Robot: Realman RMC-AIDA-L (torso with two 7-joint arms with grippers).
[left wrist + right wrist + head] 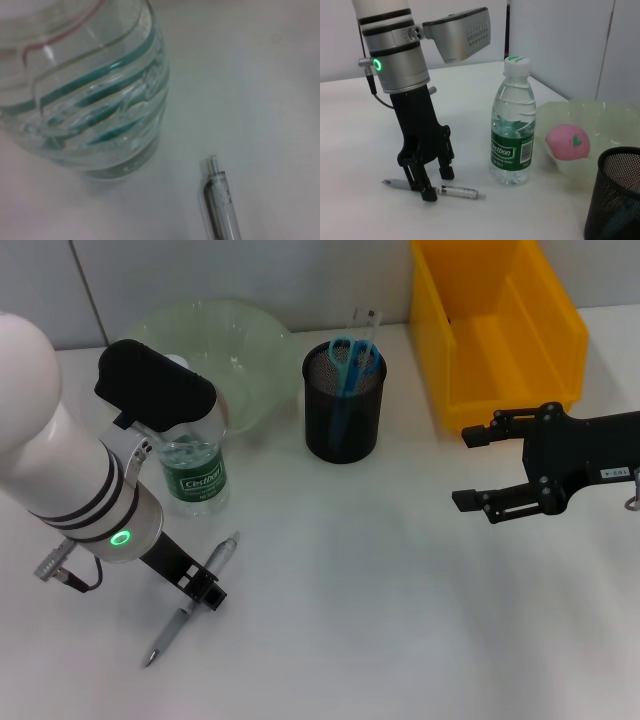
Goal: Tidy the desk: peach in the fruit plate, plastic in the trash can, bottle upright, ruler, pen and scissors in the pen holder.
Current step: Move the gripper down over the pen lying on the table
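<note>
Our left gripper point(200, 585) stands over the pen point(192, 598) on the white tabletop point(340, 590).

From the left: our left gripper points down at the tabletop, its jaws spread apart with one on each side of the pen, tips at the surface, not yet closed on it. The pen lies flat on a diagonal. Just behind it the water bottle point(195, 465) stands upright with its cap on, and behind that sits the pale green fruit plate point(255, 345), holding the pink peach point(567, 141). Near the middle stands the black mesh pen holder point(343, 410), with blue-handled scissors point(352, 362) and a clear ruler point(364, 322) upright in it. Farther right the yellow bin point(495, 330) rests against the pale wall. Our right gripper point(478, 468) hovers in front of the bin, jaws open and holding nothing.
</note>
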